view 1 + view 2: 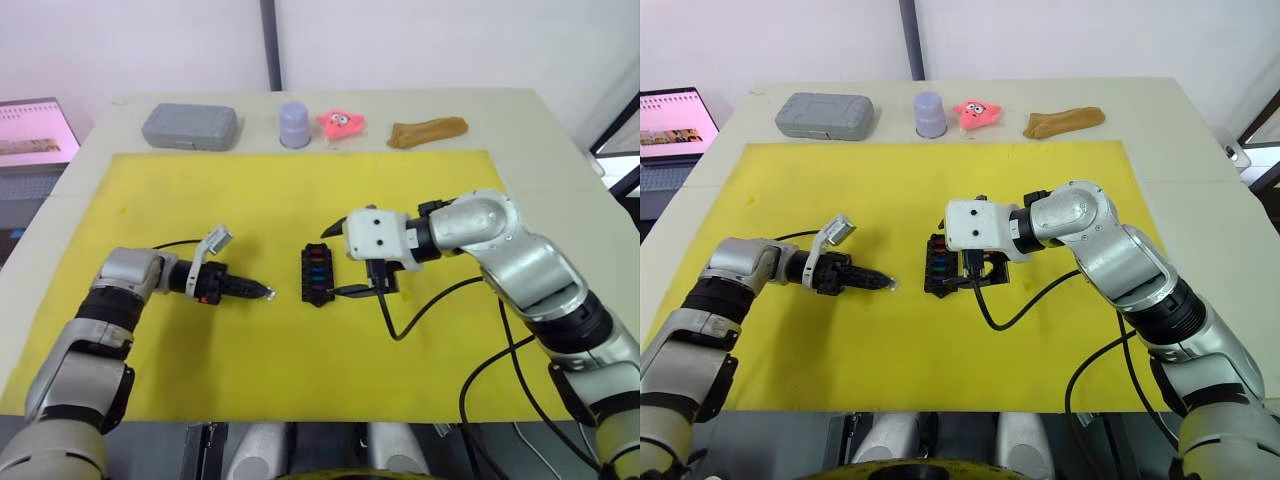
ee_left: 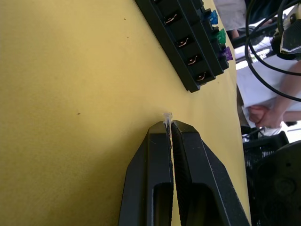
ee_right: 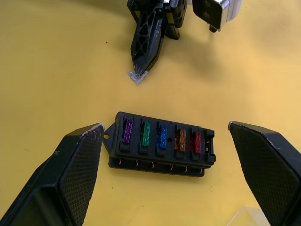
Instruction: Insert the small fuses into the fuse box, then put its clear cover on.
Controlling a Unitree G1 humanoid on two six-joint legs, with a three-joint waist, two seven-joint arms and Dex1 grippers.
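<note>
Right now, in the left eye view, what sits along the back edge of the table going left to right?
Grey plastic case → lavender upturned cup → pink star-shaped toy → tan crumpled cloth.

Hidden and hard-to-read parts around the fuse box

The right gripper and its white wrist housing cover part of the fuse box in the right eye view. The left gripper, just beside the fuse box, pinches a tiny pale fuse, too small to identify. The clear cover is cut off at the picture's edge.
</note>
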